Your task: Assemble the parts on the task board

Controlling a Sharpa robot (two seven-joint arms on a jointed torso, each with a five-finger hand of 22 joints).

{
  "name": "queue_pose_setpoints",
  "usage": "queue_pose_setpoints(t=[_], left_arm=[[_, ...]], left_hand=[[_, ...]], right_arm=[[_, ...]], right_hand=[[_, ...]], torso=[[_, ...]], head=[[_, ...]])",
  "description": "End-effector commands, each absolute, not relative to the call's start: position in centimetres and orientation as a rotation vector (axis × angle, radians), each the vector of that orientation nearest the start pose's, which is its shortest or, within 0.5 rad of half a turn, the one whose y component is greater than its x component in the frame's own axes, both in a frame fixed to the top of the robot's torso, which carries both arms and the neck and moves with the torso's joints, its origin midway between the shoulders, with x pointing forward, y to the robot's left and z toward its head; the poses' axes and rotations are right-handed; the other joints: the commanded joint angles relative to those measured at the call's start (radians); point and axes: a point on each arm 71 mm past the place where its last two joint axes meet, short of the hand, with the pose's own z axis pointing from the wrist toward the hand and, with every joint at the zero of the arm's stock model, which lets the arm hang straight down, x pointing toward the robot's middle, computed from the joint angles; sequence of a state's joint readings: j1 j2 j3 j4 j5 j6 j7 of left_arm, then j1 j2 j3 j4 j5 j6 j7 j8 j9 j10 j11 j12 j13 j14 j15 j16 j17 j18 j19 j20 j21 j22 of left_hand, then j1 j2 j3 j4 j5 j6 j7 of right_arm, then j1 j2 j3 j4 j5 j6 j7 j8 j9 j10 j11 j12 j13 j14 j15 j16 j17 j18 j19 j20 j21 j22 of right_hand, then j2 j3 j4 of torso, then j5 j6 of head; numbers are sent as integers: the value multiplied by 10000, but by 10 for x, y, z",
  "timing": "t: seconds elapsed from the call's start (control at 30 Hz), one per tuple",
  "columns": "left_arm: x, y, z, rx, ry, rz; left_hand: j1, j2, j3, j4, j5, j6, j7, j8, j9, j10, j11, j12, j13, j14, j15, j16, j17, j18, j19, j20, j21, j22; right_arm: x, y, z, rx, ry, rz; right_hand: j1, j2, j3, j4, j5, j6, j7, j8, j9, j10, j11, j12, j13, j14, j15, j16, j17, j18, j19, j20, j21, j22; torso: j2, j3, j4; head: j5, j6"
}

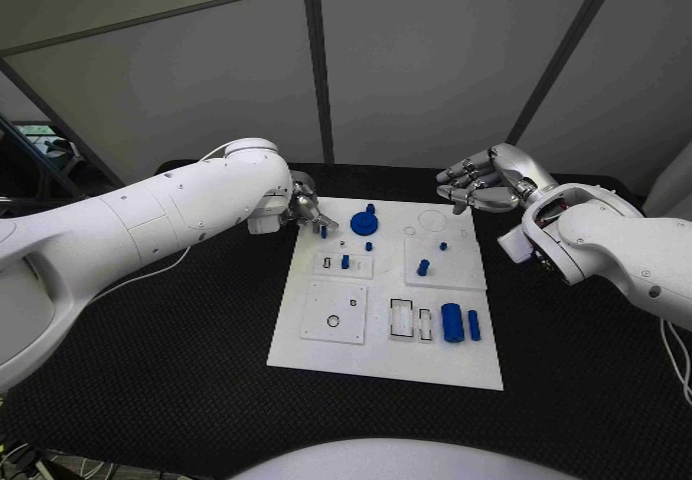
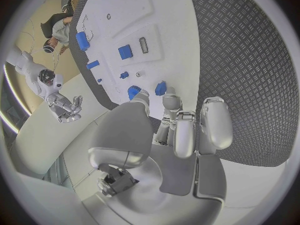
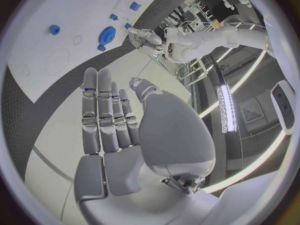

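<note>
The white task board [image 1: 332,345] lies in the middle of the black table. My left hand [image 1: 303,208] reaches over its far left corner. In the left wrist view its fingertips [image 2: 170,101] stand just short of a small blue part [image 2: 160,88], apart and with nothing held; the same part [image 1: 322,231] shows right under the hand. A blue gear [image 1: 365,222] lies beside it. Blue pegs [image 1: 423,267] stand mid-board, and two blue cylinders [image 1: 453,322] lie near the right edge. My right hand [image 1: 483,185] hovers beyond the far right corner, fingers straight and empty.
Black mat [image 1: 173,350] surrounds the board on all sides. Grey wall panels rise behind the table's far edge. A white cable [image 1: 159,268] runs under my left arm. The board carries raised white plates with slots [image 1: 411,318] and a ring hole [image 1: 335,321].
</note>
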State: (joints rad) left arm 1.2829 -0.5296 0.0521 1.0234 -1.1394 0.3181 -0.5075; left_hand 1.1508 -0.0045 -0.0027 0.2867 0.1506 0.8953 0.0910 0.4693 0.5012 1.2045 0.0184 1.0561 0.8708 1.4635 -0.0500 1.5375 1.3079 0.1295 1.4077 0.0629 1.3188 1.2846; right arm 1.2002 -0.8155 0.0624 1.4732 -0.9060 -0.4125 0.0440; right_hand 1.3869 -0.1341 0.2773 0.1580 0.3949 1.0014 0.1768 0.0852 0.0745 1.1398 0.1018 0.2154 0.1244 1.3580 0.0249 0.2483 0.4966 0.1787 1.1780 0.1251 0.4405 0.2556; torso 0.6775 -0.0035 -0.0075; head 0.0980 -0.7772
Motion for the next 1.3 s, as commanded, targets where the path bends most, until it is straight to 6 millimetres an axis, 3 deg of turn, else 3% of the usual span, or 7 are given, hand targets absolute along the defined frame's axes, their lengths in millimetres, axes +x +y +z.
queue_pose_setpoints(t=[0.03, 0.2, 0.47, 1.3], left_arm=[[576, 201, -186, -2088, 23048, -2834], [576, 201, -187, -2228, 23041, -2965], [576, 201, -186, -2290, 23001, -3099], [577, 204, -187, -2604, 23076, -3224]], left_hand=[[160, 37, -61, -17, 46, 66, 3, -49, -29, 7, -13, 45, 6, 935, 53, 32, 2211, -567, 64, 24, 35, 27], [517, 376, 66, -54, 57, 160, -31, 13, -104, 59, -43, 126, 73, 951, 30, 66, 2257, -575, 88, 8, 64, 81], [1066, 527, 266, -217, 45, 168, -56, 79, -174, 61, -70, 150, 78, 956, 8, 80, 2275, -584, 108, -13, 85, 132], [1155, 537, 298, -230, 16, 190, -63, 111, -187, 72, -76, 166, 91, 968, 3, 105, 2309, -589, 118, -18, 100, 158]], right_arm=[[510, -206, -145, 3677, 15410, 10053], [510, -206, -145, 3675, 15395, 10058], [510, -205, -145, 3677, 15421, 10056], [510, -208, -145, 3722, 15480, 9980]], right_hand=[[-48, 20, 60, 13, 57, 48, 45, 4, 17, 59, 19, -51, -9, 53, 3, -55, 9, 37, 49, -12, -60, -15], [-44, 20, 64, 10, 77, 49, 45, 4, 17, 60, 19, -51, -15, 55, 2, -60, 10, 37, 52, -13, -64, -18], [-33, 23, 76, 3, 123, 54, 44, 7, 18, 67, 17, -49, -27, 62, 0, -69, 12, 37, 62, -15, -70, -22], [-30, 17, 83, -1, 165, 53, 47, 7, 18, 68, 19, -50, -42, 67, 0, -80, 15, 36, 70, -17, -79, -28]], torso=[[-2, 1, 1], [0, 0, 0], [12, -5, -8], [2, 4, -5]], head=[[2, -8], [-5, 4], [-31, -13], [-17, -86]])
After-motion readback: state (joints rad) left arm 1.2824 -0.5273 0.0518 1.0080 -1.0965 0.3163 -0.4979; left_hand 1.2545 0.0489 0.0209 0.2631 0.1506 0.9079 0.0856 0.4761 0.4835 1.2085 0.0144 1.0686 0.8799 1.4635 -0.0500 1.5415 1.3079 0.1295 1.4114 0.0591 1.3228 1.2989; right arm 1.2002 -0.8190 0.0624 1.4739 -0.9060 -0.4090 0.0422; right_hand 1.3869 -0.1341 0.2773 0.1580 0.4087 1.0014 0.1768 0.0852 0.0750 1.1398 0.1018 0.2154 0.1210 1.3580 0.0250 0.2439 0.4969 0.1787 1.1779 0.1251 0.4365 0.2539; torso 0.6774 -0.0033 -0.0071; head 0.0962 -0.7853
